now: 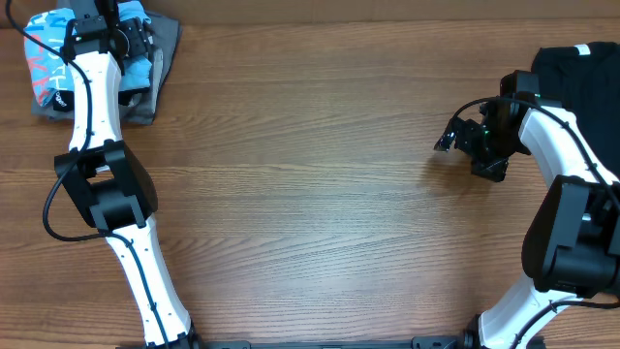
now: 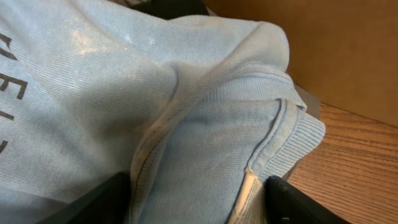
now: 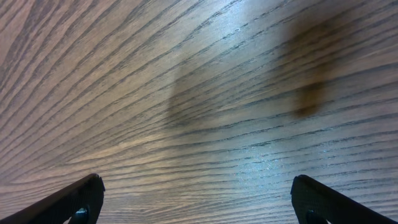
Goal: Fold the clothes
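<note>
- The blue shirt lies bunched at the far-left corner of the worktop, on top of a grey shirt. A black shirt sits at the far right.
- The left claw straddles a thick fold of the blue shirt, jaws apart with cloth filling the gap. I cannot tell whether it pinches the fold or only rests around it.
- The right claw is released, jaws wide over bare wood, grasping nothing.
- Risk: the blue knit is soft and layered, so a bite here could catch several plies, or the grey shirt beneath. That would drag the whole heap instead of one edge.
- Risk: loose cloth may snag on a finger when the left claw lifts away, undoing the shape of the pile.
- Risk: the right claw is well apart from the heap, so it cannot steady it.
- Materials: the shirt is limp, fine-knit jersey with a stitched ribbed seam and a white tag. The worktop is smooth, grained wood with a slight sheen.
</note>
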Robot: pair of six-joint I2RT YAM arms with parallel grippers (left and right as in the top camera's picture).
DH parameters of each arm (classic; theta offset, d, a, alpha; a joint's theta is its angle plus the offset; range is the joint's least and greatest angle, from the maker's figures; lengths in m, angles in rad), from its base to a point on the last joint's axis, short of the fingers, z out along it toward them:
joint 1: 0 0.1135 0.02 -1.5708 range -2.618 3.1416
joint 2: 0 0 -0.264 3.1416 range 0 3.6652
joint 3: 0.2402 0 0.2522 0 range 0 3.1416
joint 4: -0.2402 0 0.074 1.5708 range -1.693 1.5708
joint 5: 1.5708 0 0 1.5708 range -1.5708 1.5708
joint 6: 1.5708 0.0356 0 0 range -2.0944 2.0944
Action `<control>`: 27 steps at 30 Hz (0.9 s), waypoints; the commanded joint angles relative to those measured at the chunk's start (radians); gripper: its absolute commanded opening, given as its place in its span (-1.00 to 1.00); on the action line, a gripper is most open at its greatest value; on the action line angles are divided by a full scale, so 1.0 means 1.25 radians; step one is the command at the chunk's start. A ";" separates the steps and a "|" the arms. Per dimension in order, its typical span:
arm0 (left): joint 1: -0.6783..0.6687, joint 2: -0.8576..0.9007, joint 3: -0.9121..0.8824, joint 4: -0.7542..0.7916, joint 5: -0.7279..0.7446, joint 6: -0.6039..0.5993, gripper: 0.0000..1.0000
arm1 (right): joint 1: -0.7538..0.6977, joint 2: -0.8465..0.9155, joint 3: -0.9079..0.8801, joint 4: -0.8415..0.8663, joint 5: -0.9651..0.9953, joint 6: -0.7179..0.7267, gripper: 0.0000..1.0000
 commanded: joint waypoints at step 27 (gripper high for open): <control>-0.020 -0.133 0.262 -0.407 0.089 0.050 1.00 | 0.007 -0.295 -0.002 -0.051 0.027 0.058 0.99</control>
